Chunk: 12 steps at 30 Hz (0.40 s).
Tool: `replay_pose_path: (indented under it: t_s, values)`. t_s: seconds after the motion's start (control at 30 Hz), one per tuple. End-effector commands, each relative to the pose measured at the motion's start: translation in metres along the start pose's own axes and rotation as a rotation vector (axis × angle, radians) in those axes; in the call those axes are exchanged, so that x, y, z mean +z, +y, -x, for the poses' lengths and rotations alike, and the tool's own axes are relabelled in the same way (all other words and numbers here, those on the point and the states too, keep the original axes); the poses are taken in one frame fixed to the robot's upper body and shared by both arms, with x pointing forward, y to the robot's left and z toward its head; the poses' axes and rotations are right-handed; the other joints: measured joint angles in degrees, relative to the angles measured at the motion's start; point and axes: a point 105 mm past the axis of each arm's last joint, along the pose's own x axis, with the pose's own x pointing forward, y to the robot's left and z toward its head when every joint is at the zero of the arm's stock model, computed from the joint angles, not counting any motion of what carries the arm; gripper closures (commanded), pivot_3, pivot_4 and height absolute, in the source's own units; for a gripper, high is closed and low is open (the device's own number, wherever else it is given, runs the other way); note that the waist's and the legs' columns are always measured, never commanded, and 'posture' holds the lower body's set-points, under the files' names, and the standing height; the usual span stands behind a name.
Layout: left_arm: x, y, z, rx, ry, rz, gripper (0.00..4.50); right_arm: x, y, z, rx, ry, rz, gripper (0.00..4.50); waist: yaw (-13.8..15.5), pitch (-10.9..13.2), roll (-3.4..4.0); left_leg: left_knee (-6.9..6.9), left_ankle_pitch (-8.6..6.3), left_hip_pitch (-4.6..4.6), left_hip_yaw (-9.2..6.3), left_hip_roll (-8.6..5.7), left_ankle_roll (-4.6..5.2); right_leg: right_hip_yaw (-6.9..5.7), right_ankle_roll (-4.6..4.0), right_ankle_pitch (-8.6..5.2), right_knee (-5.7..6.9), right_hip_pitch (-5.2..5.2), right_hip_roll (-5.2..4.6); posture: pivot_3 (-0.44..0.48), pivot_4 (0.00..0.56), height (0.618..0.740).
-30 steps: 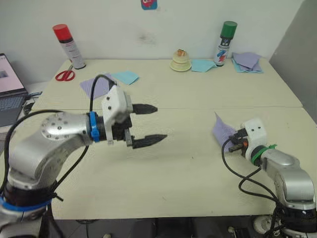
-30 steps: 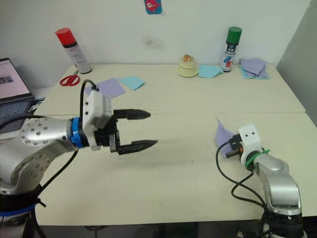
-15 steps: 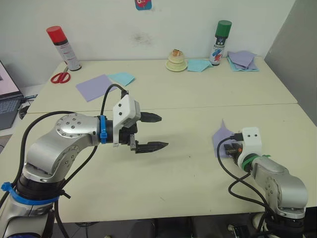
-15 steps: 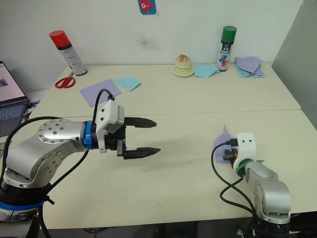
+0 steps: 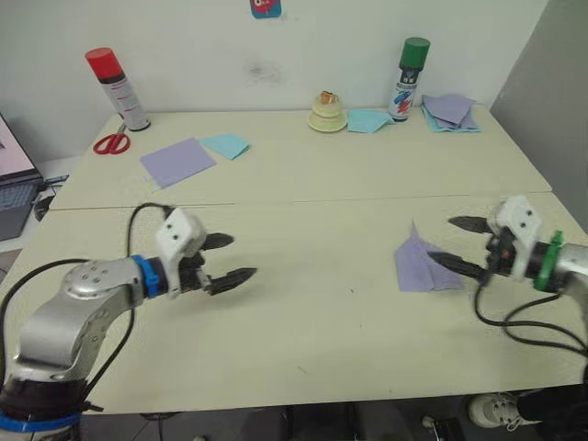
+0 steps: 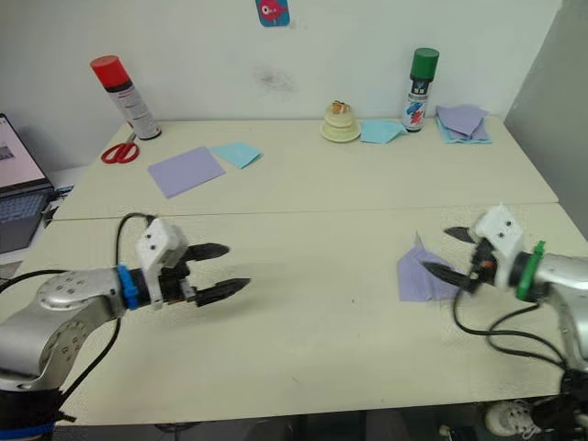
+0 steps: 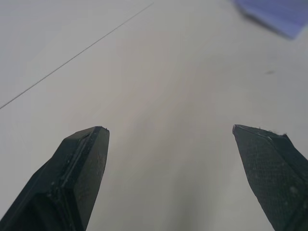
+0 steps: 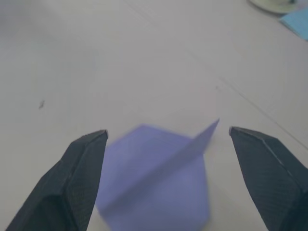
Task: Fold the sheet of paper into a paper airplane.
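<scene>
Paper airplane [image 5: 422, 265] lay light and flimsy on the table [image 5: 322, 312], one flap raised.
Right claw [image 5: 457, 244] gaped at its 3 o'clock; left claw [image 5: 230, 259] gaped empty; pinching the raised flap looked safest.

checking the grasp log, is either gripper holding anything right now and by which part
Nothing is held. The right gripper is open beside the paper airplane lying on the table; the left gripper is open over bare table.

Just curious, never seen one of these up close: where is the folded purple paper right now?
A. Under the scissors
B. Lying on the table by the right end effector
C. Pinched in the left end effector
B: the paper airplane lies on the table beside the open right end effector.
</scene>
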Motion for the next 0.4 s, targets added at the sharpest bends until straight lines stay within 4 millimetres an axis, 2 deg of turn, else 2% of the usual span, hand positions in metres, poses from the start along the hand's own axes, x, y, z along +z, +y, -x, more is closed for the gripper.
replay_pose_path:
  t_s: [0.03, 0.13, 0.23, 0.27, 0.4]
  values:
    - [0.018, 0.042, 0.045, 0.241, -0.038, -0.079, 0.00, 0.010, -0.032, 0.028, -0.056, -0.033, 0.042, 0.29, 0.0, 0.1, 0.00, -0.01, 0.00, 0.00, 0.03, 0.02, 0.00, -0.02, -0.02, 0.00, 0.01, 0.00, -0.01, 0.000, 0.150, 0.740]
    - [0.021, 0.051, 0.059, 0.297, -0.053, -0.074, 0.00, 0.009, -0.035, 0.033, -0.043, -0.020, 0.074, 0.29, 0.3, 0.1, 0.01, 0.00, 0.00, 0.00, 0.12, 0.40, -0.02, -0.14, -0.15, 0.05, -0.01, 0.02, -0.05, 0.000, 0.150, 0.740]
    - [0.032, 0.035, 0.036, 0.234, -0.076, -0.124, 0.00, 0.004, -0.038, 0.034, -0.051, -0.019, 0.074, 0.29, 0.9, 0.1, 0.01, 0.00, 0.00, -0.03, 0.56, 0.58, -0.03, -0.18, -0.17, 0.06, -0.01, 0.03, -0.01, 0.000, 0.150, 0.740]
    - [0.033, 0.035, 0.031, 0.226, -0.074, -0.132, 0.00, 0.002, -0.035, 0.033, -0.042, -0.020, 0.068, 0.29, 1.1, 0.1, 0.01, 0.02, 0.00, -0.04, 0.58, 0.56, -0.04, -0.17, -0.17, 0.06, -0.01, 0.04, -0.02, 0.000, 0.150, 0.740]
    - [0.035, 0.043, 0.030, 0.232, -0.097, -0.094, 0.00, -0.009, -0.024, 0.032, -0.011, -0.011, 0.025, 0.29, 1.1, 0.1, -0.01, 0.05, 0.00, -0.06, 0.72, 0.59, -0.04, -0.10, -0.18, 0.08, -0.01, 0.02, -0.02, 0.000, 0.150, 0.740]
